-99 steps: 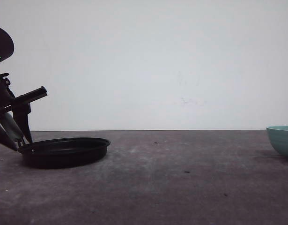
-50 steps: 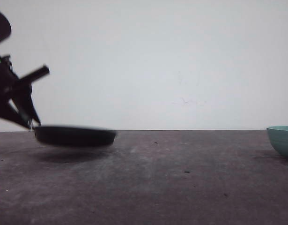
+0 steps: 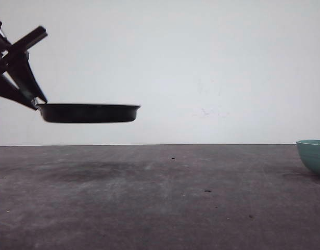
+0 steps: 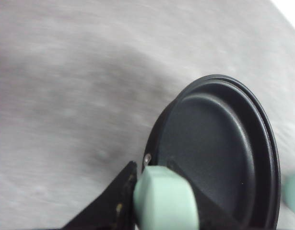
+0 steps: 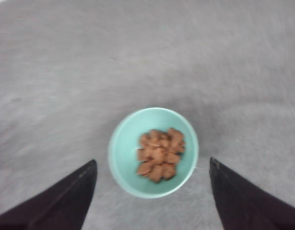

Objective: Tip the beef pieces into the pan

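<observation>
— Where are the beef pieces (image 5: pixel 159 153)?
— Heaped in the teal bowl (image 5: pixel 122 163), which stands on the counter (image 3: pixel 180 203), well apart from the pan (image 3: pixel 89 112).
— And the pan?
— Level in the air above the counter, the left gripper (image 4: pixel 152 191) clamped on its mint handle (image 4: pixel 165 201).
— The right gripper (image 5: pixel 152 191)?
— Spread wide above the bowl, fingers (image 5: pixel 61 201) either side, touching nothing.
</observation>
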